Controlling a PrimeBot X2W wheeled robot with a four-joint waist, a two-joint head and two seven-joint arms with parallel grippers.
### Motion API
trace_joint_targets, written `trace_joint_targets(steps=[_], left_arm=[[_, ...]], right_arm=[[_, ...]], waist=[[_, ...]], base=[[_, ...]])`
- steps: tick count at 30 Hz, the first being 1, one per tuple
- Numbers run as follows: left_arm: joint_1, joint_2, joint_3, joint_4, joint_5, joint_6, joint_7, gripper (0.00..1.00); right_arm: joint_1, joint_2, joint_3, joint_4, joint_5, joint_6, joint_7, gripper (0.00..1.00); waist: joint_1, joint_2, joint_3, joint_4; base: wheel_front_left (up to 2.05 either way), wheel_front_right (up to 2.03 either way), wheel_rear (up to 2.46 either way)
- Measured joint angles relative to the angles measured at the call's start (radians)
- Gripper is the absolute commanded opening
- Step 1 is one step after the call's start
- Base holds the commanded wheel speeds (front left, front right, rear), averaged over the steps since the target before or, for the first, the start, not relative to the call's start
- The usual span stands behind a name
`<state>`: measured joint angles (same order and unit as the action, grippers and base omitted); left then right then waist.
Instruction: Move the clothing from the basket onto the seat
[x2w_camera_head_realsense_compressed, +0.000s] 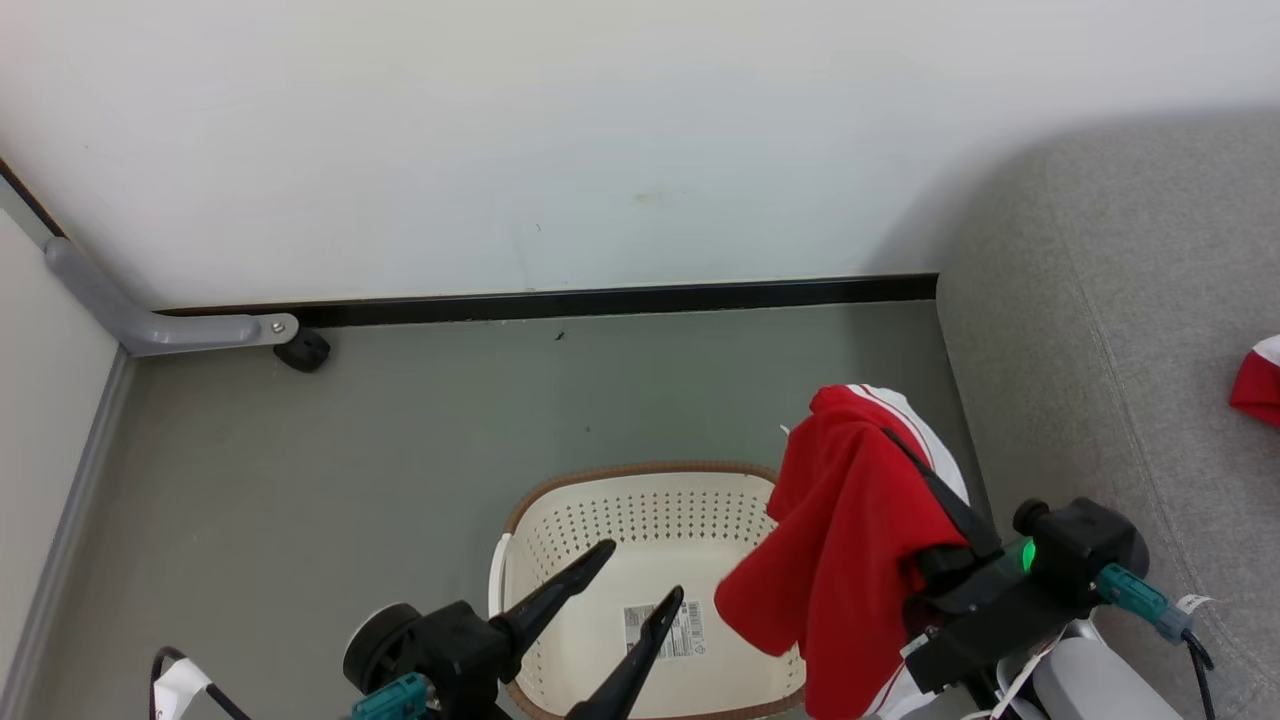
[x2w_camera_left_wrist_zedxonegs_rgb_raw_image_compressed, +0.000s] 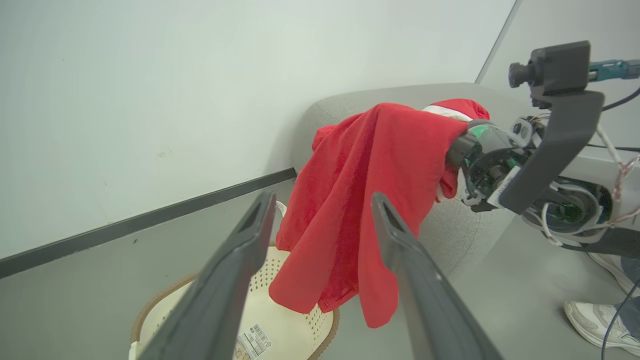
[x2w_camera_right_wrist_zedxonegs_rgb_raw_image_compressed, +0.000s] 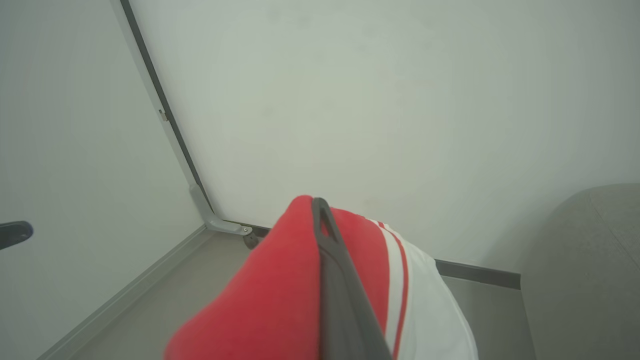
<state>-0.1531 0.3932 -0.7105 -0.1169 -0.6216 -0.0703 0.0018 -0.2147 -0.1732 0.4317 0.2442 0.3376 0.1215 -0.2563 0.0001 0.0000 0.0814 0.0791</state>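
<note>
The right tool (x2w_camera_head_realsense_compressed: 892, 438) was pinched shut on a red cloth (x2w_camera_head_realsense_compressed: 850, 540). It held the cloth up over the edge of the basket (x2w_camera_head_realsense_compressed: 640, 470), near the grey seat (x2w_camera_head_realsense_compressed: 1120, 300). The left tool (x2w_camera_head_realsense_compressed: 642, 568) stood wide open over the basket, holding nothing. Another red piece (x2w_camera_head_realsense_compressed: 1258, 385) lay on the seat.

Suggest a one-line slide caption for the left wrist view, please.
The open left gripper frames the right gripper, shut on a red garment draped above the basket, beside the grey seat.
</note>
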Motion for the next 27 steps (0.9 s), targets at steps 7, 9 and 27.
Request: trace_joint_targets(steps=[7,9,27], left_arm=[[0.009,0.0,-0.004,-0.024,0.018,0.0,-0.04,1.0],[0.02,0.001,-0.008,-0.027,0.024,0.0,-0.049,1.0],[0.04,0.005,-0.056,-0.093,0.078,0.0,-0.084,1.0]], right_arm=[[-0.002,-0.022,-0.06,-0.041,0.008,-0.017,0.0,0.0],[-0.003,-0.034,-0.08,-0.054,0.009,-0.024,0.0,0.0],[-0.015,-0.121,-0.243,-0.177,0.082,-0.051,0.0,0.0]], waist=[[0.0,0.0,0.008,-0.045],[0.0,0.0,0.008,-0.061],[0.0,0.0,0.003,-0.259]], base=[[0.0,0.0,0.0],[0.0,0.0,0.0],[0.0,0.0,0.0]])
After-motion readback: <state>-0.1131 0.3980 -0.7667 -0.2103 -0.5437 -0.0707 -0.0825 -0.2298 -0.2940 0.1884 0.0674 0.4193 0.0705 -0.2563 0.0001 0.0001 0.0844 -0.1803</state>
